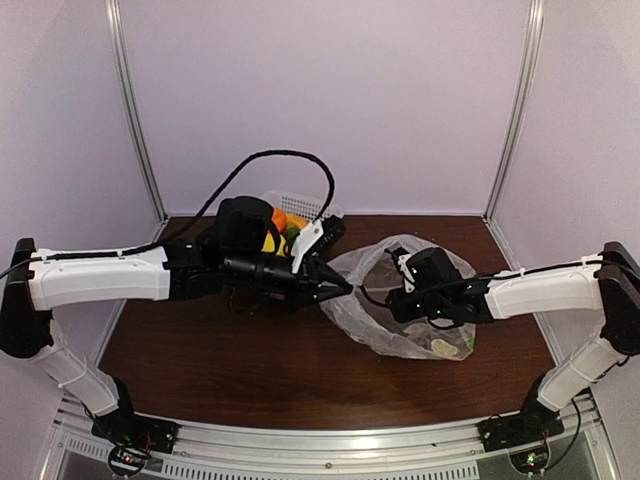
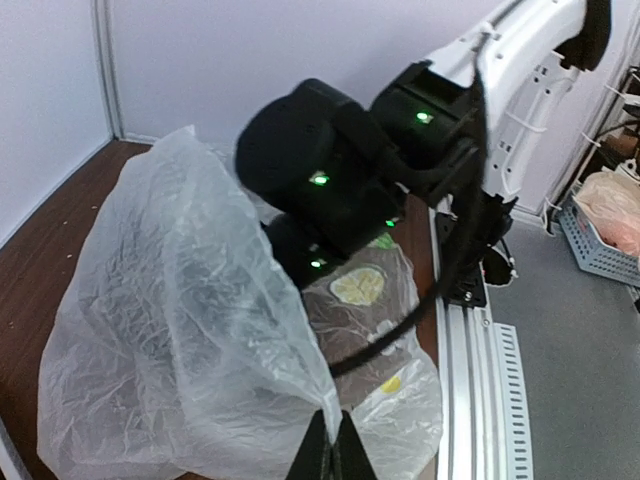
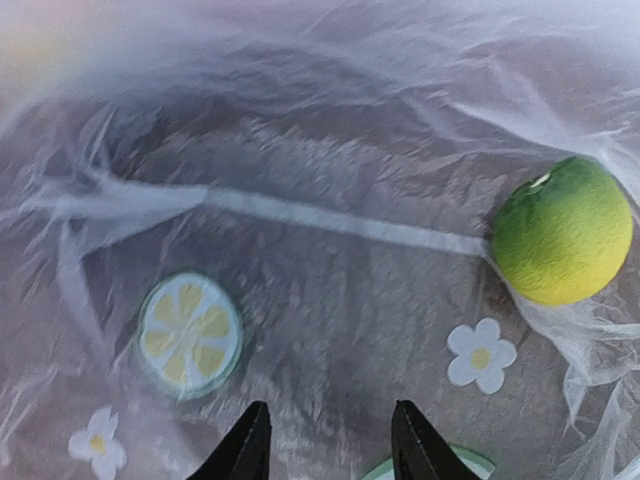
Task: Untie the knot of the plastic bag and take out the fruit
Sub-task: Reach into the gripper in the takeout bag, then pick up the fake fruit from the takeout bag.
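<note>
Tightly, left claw [image 2: 327, 428] pinches bag [image 2: 180, 330]

The light in here is soft and even, so the brown table [image 1: 250, 370] looks dark and matte, and the wide overhead lens makes the corner posts [image 1: 138, 110] lean. From the left wrist the plastic bag [image 2: 170, 330] glows milky white with crisp creases, while the room behind it goes soft. In the right wrist view, film close to the lens smears into pale haze along the top, the yellow-green fruit [image 3: 563, 230] carries a dull sheen, and the right gripper [image 3: 330, 440] is a black silhouette.
</note>
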You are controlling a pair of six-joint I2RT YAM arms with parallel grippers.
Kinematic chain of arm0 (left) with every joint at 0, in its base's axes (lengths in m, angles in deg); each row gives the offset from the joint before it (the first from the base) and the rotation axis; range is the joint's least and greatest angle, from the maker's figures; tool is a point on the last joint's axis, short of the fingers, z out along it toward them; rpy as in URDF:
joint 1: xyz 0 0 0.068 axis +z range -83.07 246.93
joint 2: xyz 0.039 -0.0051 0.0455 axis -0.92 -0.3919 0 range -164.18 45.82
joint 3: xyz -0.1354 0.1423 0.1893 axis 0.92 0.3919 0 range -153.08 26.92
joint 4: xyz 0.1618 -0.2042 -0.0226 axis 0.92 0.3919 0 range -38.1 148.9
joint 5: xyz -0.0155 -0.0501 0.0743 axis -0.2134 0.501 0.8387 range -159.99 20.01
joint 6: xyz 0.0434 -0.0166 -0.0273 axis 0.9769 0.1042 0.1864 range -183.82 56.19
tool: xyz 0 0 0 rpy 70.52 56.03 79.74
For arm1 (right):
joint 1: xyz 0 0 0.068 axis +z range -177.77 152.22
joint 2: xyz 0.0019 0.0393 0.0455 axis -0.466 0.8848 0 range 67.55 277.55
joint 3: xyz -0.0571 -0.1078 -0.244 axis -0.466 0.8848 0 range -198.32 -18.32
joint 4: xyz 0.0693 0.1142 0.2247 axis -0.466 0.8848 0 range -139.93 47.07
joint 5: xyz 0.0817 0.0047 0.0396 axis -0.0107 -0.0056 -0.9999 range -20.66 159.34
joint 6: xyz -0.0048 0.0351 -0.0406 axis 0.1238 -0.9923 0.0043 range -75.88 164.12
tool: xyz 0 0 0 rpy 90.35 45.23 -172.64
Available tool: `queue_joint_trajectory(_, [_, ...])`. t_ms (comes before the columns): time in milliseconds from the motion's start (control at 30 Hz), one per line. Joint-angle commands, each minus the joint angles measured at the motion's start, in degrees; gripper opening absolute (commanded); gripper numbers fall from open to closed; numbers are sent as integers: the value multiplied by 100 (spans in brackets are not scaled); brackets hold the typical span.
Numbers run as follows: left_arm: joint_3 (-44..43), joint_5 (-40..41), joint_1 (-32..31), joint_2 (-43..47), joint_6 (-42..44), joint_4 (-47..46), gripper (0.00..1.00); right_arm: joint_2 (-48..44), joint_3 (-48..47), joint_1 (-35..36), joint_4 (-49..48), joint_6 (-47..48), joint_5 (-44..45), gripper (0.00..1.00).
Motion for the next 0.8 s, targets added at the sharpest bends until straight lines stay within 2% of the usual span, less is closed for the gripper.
queue_joint_trajectory(0, [-214, -727, -374, 91, 299, -140, 0, -143, 240, -363, -274, -520, 261, 45])
queue_joint_trajectory(200, [-252, -995, -835, 94, -241, -645, 0, -489, 463, -790, -710, -694, -14, 56])
queue_joint_trajectory(367, [-403, -1008, -1319, -180, -677, -1045, 0, -518, 353, -808, -896, -370, -950, 65])
queue_joint_trajectory(600, [-1183, -839, -2114, -795, -1117, -1043, 0, -748, 703, -731, -1181, 7, -2126, 70])
queue_joint_trajectory(633, [-1267, -776, -2202, -832, -1163, -1028, 3, -812, 783, -714, -1216, 59, -2304, 70])
queue_joint_trajectory(700, [-1430, -713, -2327, -874, -1256, -978, 18, -932, 911, -665, -1205, 166, -2607, 71])
queue_joint_trajectory(733, [-1472, -677, -2354, -864, -1308, -924, 23, -995, 970, -643, -1198, 217, -2698, 71])
queue_joint_trajectory(767, [-1494, -600, -2360, -838, -1367, -859, 35, -1069, 1040, -618, -1185, 255, -2769, 71])
